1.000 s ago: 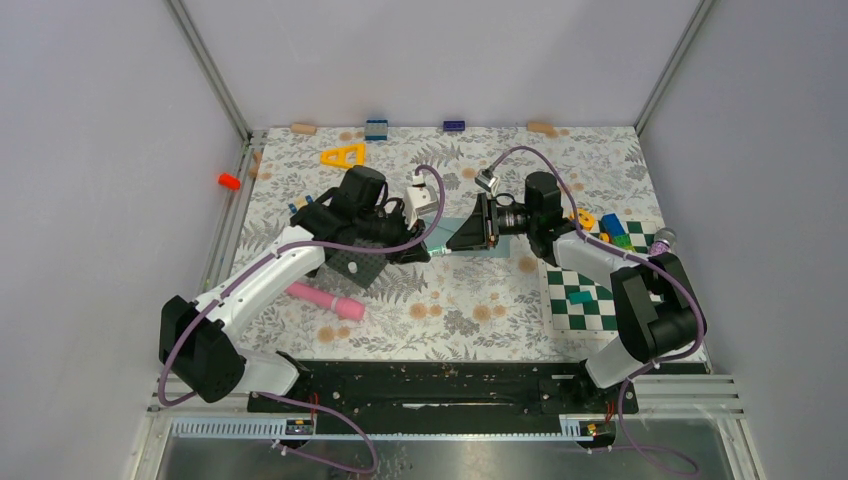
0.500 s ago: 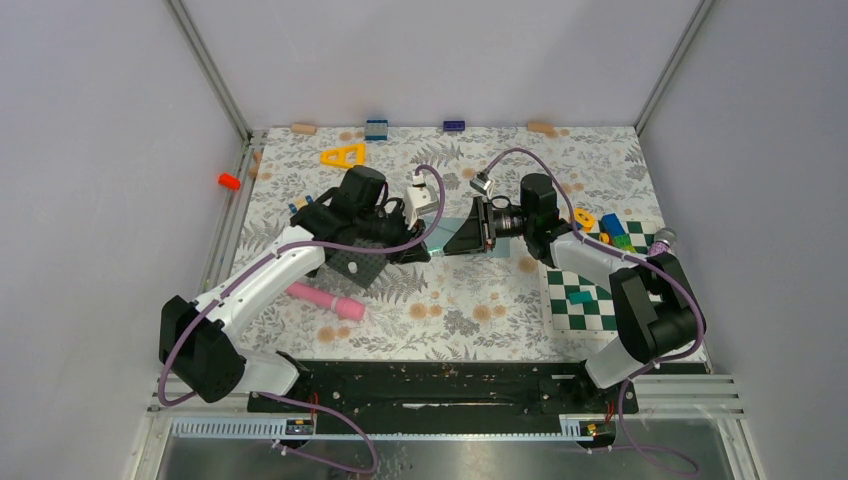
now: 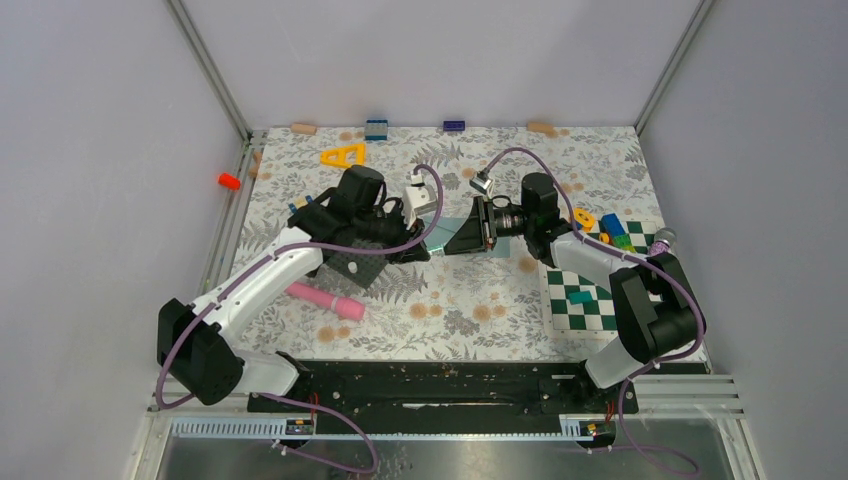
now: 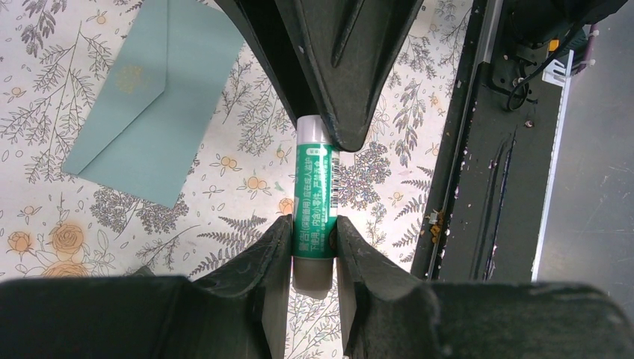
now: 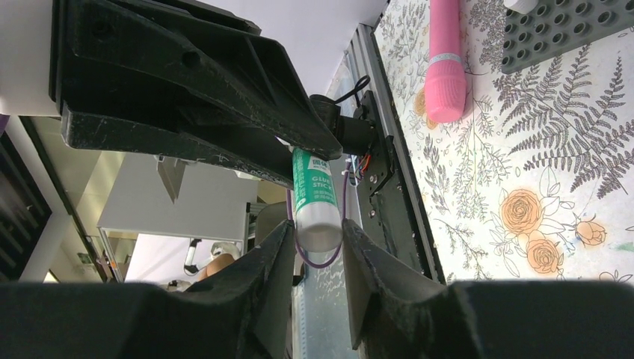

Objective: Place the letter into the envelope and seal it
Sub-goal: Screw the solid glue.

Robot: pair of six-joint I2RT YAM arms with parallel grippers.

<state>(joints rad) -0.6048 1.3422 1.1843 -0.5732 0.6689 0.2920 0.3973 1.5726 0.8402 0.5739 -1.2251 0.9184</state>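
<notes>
Table under a flowered cloth carries all that we record. Both arms reach inward, and their tips meet above its middle. On the right we note a green and white chequered mat with small coloured blocks at its far edge. On the left a dark grey studded plate lies partly under the left arm.

We find the envelope flat on the cloth beneath the meeting point, its triangular flap folded down, and neither arm touches it. A pink cylinder lies near the plate.

Between the arms hangs a green glue stick, clear of the table. The left gripper is clamped on one end of the stick, a finger pressed to each side. The right gripper is still closing on the opposite end.
</notes>
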